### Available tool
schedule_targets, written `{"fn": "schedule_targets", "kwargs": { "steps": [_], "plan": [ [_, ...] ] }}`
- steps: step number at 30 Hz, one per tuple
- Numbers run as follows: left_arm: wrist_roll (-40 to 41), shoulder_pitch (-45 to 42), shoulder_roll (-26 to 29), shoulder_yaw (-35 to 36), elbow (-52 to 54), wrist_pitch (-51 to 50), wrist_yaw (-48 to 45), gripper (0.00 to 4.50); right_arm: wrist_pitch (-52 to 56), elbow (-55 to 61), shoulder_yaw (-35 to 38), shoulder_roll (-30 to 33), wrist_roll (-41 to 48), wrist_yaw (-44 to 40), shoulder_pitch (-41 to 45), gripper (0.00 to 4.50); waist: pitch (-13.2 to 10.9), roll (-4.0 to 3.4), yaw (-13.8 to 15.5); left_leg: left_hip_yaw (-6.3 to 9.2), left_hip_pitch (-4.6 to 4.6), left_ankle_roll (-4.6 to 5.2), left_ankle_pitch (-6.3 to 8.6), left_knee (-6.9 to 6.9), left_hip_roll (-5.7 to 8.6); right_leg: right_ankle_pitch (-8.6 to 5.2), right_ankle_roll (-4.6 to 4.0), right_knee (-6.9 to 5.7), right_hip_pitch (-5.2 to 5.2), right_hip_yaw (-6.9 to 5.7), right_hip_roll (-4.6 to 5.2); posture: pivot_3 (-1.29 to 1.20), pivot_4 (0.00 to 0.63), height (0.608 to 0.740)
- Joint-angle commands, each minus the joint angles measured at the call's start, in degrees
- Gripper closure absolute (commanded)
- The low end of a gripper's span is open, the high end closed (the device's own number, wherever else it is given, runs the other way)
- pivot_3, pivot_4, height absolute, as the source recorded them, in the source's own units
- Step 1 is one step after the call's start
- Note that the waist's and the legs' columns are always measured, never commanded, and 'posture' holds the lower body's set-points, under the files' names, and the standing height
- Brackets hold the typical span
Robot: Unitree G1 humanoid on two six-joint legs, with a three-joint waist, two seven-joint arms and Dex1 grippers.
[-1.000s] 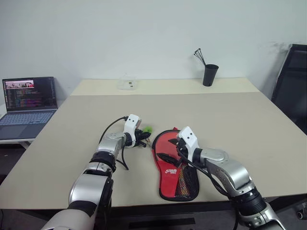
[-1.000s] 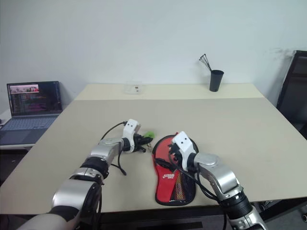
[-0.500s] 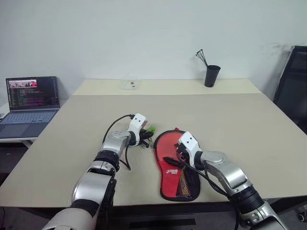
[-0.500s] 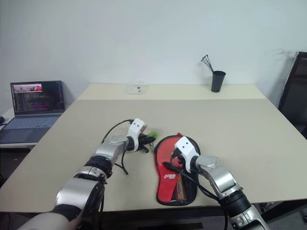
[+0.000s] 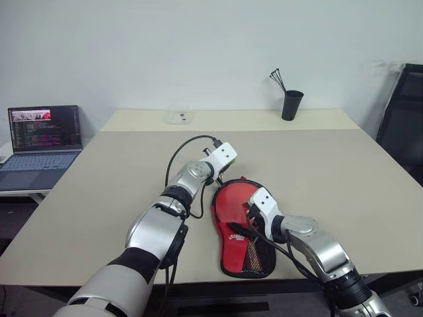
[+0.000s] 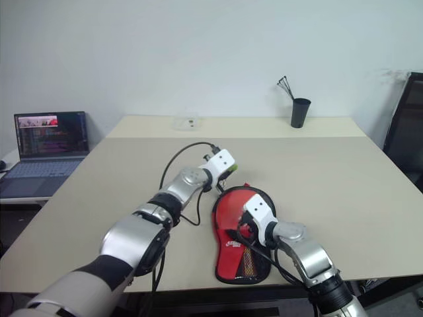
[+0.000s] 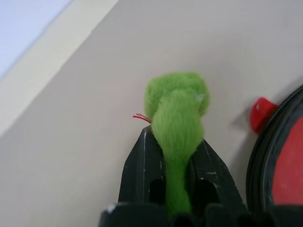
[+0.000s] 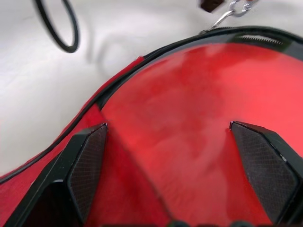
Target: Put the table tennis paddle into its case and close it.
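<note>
The case [image 5: 232, 203] lies flat on the table with its red side up, its round end away from me and its mesh end near the front edge. My left gripper [image 7: 175, 137] is shut on the fuzzy green tag [image 7: 177, 101], just off the round end beside the black zipper rim [image 7: 265, 156]. That tag also shows above the case [image 6: 232, 170]. My right gripper [image 8: 168, 132] stands open over the case's red face. The paddle is hidden.
A black cup [image 5: 289, 104] holding thin sticks stands at the table's far right. A small clear box [image 5: 178, 117] lies at the far left. An open laptop [image 5: 41, 142] sits off to the left, and a black chair [image 5: 404, 119] stands to the right.
My left gripper has carried the green tag to the right and upward around the case's round end, with its wrist rolling. My right gripper has sunk a little onto the case.
</note>
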State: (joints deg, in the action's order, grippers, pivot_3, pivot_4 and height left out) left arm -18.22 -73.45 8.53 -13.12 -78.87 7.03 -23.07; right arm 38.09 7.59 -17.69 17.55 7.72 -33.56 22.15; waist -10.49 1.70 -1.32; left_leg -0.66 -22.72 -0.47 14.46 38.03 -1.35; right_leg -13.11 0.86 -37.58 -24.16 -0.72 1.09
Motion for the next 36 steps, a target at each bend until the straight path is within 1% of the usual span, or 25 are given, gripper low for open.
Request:
{"fn": "schedule_targets", "kwargs": {
  "steps": [1, 7, 11, 18, 24, 29, 34, 36],
  "plan": [
    [-4.0, -2.7, -1.3, -2.5, 0.6, 3.3, 2.4, 4.37, 5.1, -0.9, -2.9, 0.9, -1.1, 0.6, -4.3, 0.00, 0.0, 0.02, 0.0, 0.00, 0.01, 0.00, 0.00, 0.00, 0.00, 0.00, 0.00, 0.00, 0.00, 0.00, -0.01, 0.00, 0.150, 0.740],
    [-10.1, -4.7, -5.4, -7.2, 0.1, 7.9, 5.4, 4.37, 8.5, 4.2, -3.5, 0.6, -0.8, 2.3, -8.2, 0.00, 0.1, 0.13, 0.3, 0.00, 0.01, -0.01, 0.00, 0.00, 0.00, 0.00, 0.01, 0.01, 0.03, -0.02, 0.00, 0.00, 0.150, 0.740],
    [-12.3, -6.1, -7.1, -8.3, -0.1, 9.4, 7.0, 4.37, 9.9, 6.1, -4.1, 0.4, -0.7, 2.7, -9.2, 0.00, 0.1, 0.15, 0.6, -0.03, 0.00, -0.01, 0.00, 0.01, 0.00, -0.01, 0.01, 0.06, 0.04, -0.02, 0.01, 0.00, 0.150, 0.740],
    [-18.1, -8.0, -10.5, -13.0, -0.3, 12.7, 11.5, 4.37, 10.9, 6.9, -5.0, -0.8, -0.4, 3.4, -10.0, 0.00, 0.1, 0.15, 1.1, -0.03, -0.04, -0.01, 0.00, -0.03, 0.01, -0.01, 0.01, 0.19, 0.05, -0.06, 0.00, 0.00, 0.150, 0.740],
    [-19.6, -9.5, -13.2, -13.9, -0.3, 13.9, 13.7, 4.37, 11.1, 7.5, -5.5, -1.1, -0.4, 3.7, -11.0, 0.00, 0.1, 0.15, 1.3, -0.01, -0.10, -0.01, 0.01, -0.05, 0.01, 0.00, 0.01, 0.30, 0.05, -0.09, 0.00, 0.00, 0.150, 0.740],
    [-19.6, -9.7, -15.0, -13.4, -0.4, 14.1, 13.2, 4.37, 11.0, 7.5, -5.3, -1.2, -0.5, 4.0, -11.2, 0.00, 0.1, 0.15, 1.4, -0.01, -0.17, -0.01, 0.01, -0.05, 0.02, 0.01, 0.04, 0.41, 0.06, -0.11, 0.01, 0.00, 0.150, 0.740],
    [-18.5, -8.2, -15.7, -12.6, -0.5, 14.1, 8.3, 4.37, 10.4, 7.0, -5.2, -1.4, -0.6, 4.3, -11.2, 0.00, 0.1, 0.15, 1.4, 0.01, -0.15, 0.00, 0.01, -0.06, 0.03, 0.02, 0.04, 0.41, 0.06, -0.13, 0.01, 0.00, 0.150, 0.740],
    [-17.0, -7.6, -15.9, -11.4, -0.4, 14.4, 5.4, 3.64, 10.1, 6.6, -5.3, -1.5, -0.8, 4.3, -11.1, 0.00, 0.1, 0.15, 1.4, 0.00, -0.15, 0.00, 0.01, -0.06, 0.04, 0.02, 0.04, 0.41, 0.07, -0.13, 0.00, 0.00, 0.150, 0.740]
  ]
}}
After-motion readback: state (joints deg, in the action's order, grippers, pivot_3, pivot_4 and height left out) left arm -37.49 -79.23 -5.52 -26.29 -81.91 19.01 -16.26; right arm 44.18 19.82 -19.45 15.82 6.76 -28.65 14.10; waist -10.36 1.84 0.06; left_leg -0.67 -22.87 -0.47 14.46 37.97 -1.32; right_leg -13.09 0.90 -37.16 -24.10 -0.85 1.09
